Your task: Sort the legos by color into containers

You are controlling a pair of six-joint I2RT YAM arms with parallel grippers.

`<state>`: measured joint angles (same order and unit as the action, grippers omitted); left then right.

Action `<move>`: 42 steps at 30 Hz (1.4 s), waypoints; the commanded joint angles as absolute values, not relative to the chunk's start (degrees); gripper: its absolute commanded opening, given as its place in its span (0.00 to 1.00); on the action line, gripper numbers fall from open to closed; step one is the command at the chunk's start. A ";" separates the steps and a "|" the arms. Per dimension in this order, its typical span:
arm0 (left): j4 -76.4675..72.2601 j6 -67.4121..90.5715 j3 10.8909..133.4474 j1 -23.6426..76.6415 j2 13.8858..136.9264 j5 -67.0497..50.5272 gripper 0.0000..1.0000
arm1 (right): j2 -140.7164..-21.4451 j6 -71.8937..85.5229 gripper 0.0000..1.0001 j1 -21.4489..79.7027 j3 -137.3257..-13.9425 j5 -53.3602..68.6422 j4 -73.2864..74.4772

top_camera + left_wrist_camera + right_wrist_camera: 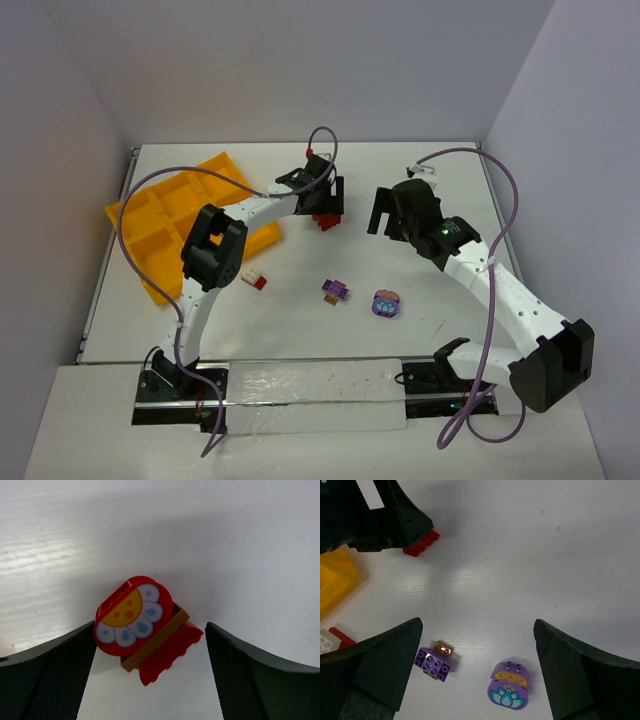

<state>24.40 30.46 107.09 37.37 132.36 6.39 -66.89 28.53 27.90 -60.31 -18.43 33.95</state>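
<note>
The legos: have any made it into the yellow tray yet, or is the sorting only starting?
Only starting: none shows in the yellow tray. The left gripper stands open around a red flower brick on the table, not closed on it. The red-and-white brick, purple-and-orange brick and purple flower brick lie loose, waiting.

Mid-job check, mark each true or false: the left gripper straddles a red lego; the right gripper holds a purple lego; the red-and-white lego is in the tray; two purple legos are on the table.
1. The left gripper straddles the red lego: true, with its jaws open on either side.
2. The right gripper holds a purple lego: false. It is open and empty.
3. The red-and-white lego is in the tray: false. It lies on the table beside the tray.
4. Two purple legos are on the table: true. The studded purple lego and the rounded purple lego lie apart.
</note>
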 commanded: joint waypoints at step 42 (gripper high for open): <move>42.14 36.61 108.68 27.20 106.22 3.43 0.95 | -98.78 -9.13 1.00 30.15 -73.29 4.08 14.99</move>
